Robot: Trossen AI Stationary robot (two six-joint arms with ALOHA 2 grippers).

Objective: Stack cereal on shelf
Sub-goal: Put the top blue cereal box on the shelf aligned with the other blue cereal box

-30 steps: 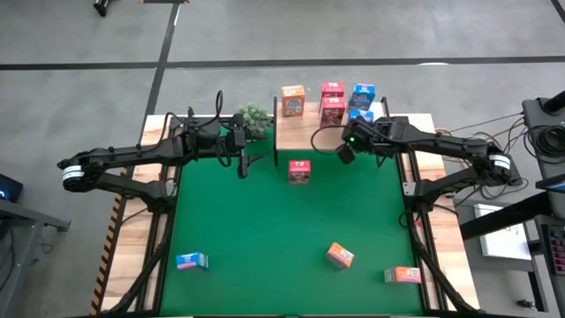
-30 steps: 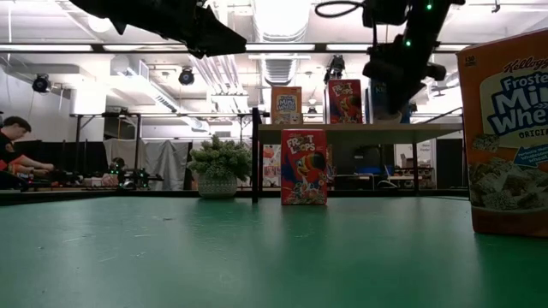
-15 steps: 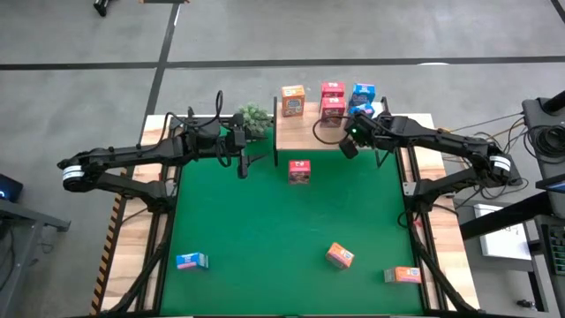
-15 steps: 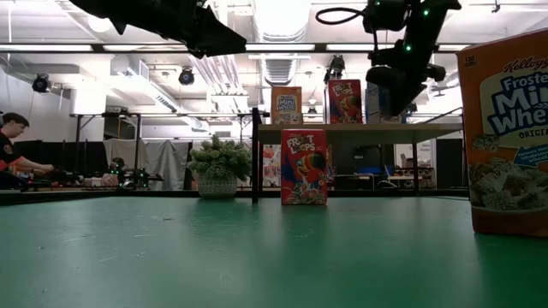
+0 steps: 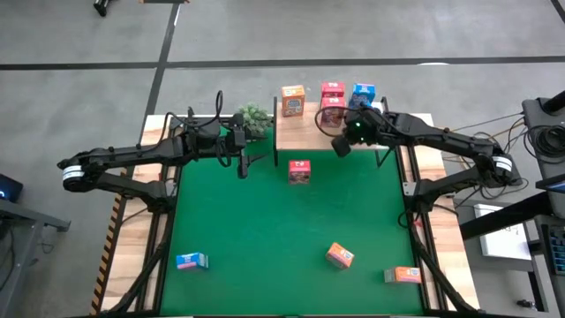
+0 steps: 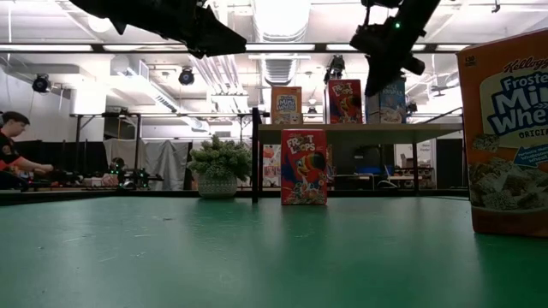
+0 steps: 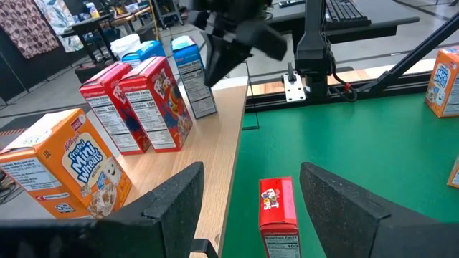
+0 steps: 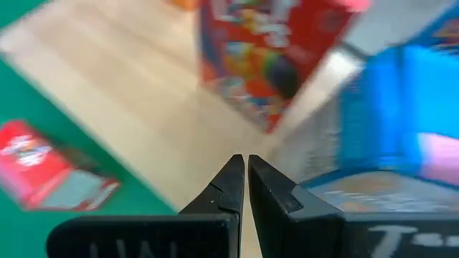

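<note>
The scene is evenly lit by ceiling lights (image 6: 276, 17); the right wrist view is smeared by motion blur.

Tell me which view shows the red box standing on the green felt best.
The low view: the red box stands upright there, front print facing the camera. The high view shows its top and front. The left wrist view shows its top and side; the right wrist view shows it blurred at the edge.
</note>
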